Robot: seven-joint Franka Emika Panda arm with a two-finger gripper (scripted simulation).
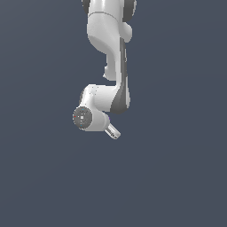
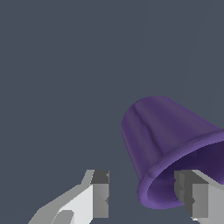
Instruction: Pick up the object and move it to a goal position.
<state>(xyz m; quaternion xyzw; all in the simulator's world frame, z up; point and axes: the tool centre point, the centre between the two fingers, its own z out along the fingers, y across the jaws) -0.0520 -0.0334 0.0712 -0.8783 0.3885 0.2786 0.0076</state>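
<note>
The dark-purple cup (image 2: 162, 135) fills much of the wrist view. It is tilted, with its hollow mouth and rim turned toward the camera and its closed end pointing away. My gripper (image 2: 146, 197) is open, its two fingers wide apart. One fingertip (image 2: 101, 192) is outside the cup, apart from its wall. The other fingertip (image 2: 194, 199) is in front of the cup's mouth, so the rim lies between the fingers. I cannot tell whether either finger touches it. In the exterior view the cup is hidden under the white arm (image 1: 108, 66).
The floor is a plain dark grey-blue surface (image 1: 177, 177) in both views. In the exterior view the arm reaches down from the top, with the wrist (image 1: 88, 116) low and a small light tip (image 1: 113, 132) beside it. No goal marker shows.
</note>
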